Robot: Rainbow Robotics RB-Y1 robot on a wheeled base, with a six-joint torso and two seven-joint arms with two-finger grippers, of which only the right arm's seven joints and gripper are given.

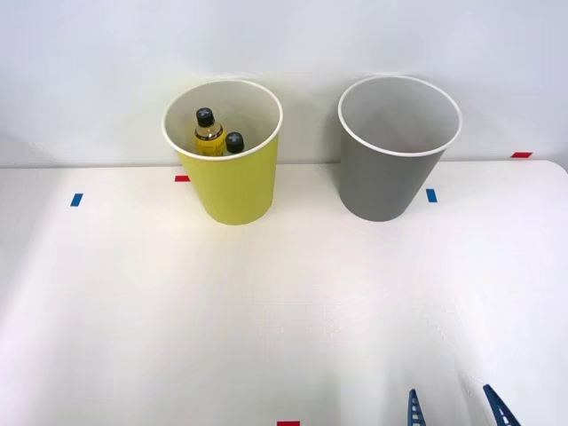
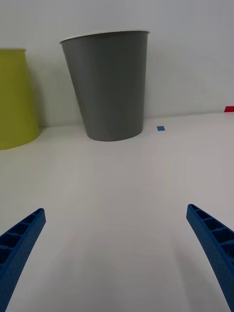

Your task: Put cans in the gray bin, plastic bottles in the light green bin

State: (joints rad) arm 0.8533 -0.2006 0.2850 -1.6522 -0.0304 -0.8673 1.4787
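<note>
white tabletop carries two round tapered bins standing upright side by side at its far edge, close to the pale wall. the light green bin stands on the robot's left; the gray bin stands on the robot's right, apart from it with a clear gap between. both have white rims.

two plastic bottles with black screw caps sit inside the light green bin, touching each other; one shows a yellow label, the other shows little beyond its cap. the gray bin's pale inside shows no contents from the front view.

the right gripper sits low at the near edge of the table, toward the robot's right, well apart from both bins. its blue ribbed fingers are spread wide with nothing between them, aimed toward the gray bin.

small blue tape marks and red tape marks lie on the table surface.
</note>
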